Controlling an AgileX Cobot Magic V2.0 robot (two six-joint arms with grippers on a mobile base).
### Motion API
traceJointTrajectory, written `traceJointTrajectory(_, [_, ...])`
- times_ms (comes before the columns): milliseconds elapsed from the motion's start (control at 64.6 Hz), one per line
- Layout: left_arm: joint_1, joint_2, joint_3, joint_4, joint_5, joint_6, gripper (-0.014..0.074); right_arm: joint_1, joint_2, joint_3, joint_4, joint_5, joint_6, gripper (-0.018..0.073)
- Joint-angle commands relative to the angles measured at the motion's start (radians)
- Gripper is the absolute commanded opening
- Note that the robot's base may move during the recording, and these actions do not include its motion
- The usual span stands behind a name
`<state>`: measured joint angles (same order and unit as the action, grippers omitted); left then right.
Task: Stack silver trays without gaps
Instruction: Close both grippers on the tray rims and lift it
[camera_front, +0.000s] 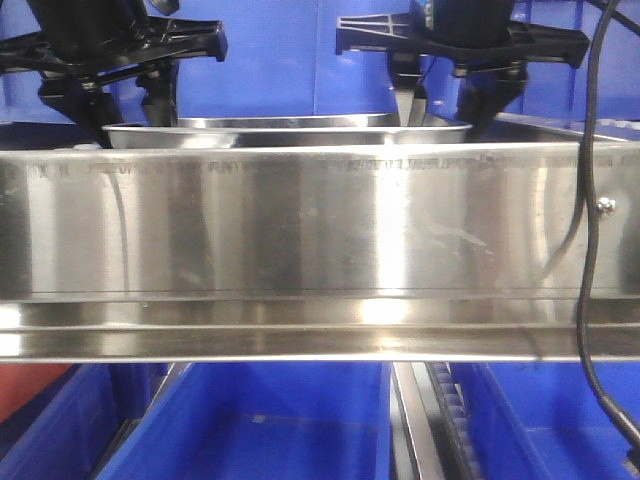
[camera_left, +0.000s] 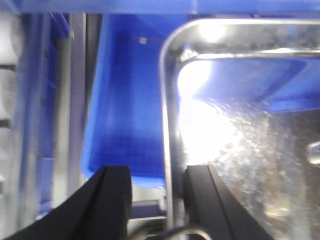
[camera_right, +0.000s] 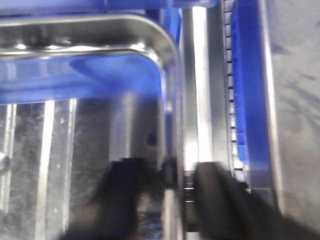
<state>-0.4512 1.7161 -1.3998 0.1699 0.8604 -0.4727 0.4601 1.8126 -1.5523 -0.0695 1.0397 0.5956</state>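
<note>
Behind the long brushed-steel rail (camera_front: 300, 230) with a small round screw (camera_front: 605, 205) near its right end, from the front: a shallow rectangular stainless-steel tray (camera_front: 290, 131) with flat out-turned rim and rounded corners, level, only its near rim and a strip of wall above the rail's top edge. Over the tray's left end, the black two-fingered left gripper (camera_front: 125, 112), spread apart, gripping nothing, astride the rim. From the left wrist camera, one black finger (camera_left: 112, 200) outside the rim with a clear gap of blue between, the other finger (camera_left: 205, 200) inside the pan, close against the wall; touching or not, impossible to tell. Beside and below that end, a deep blue plastic bin (camera_left: 125, 100), its floor in view left of the tray. Over the tray's right end, the black right gripper (camera_front: 443, 115), likewise unclenched and astride the rim. From the right wrist camera, blurred: inner finger (camera_right: 127, 200) over the tray floor, near the wall, outer finger (camera_right: 215, 200) beyond the rim, over a bright steel strip (camera_right: 197, 100). Second tray beneath the first: not possible to tell. Below the rail, more blue bins (camera_front: 250, 430); down the right side, a thin black cable (camera_front: 580, 300) across the rail.
</note>
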Motion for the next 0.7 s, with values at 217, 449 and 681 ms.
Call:
traceJointTrajectory(217, [-0.002, 0.003, 0.002, -0.029, -0.007, -0.004, -0.0013, 0.001, 0.004, 0.002, -0.008, -0.002, -0.002, -0.0068])
traceJointTrajectory(449, [-0.004, 0.002, 0.000, -0.029, -0.002, -0.004, -0.0010, 0.001, 0.002, -0.009, -0.011, -0.003, -0.002, -0.0068])
traceJointTrajectory(681, [-0.045, -0.078, -0.044, 0.024, 0.052, -0.053, -0.0016, 0.001, -0.072, -0.030, -0.033, 0.002, -0.002, -0.0068])
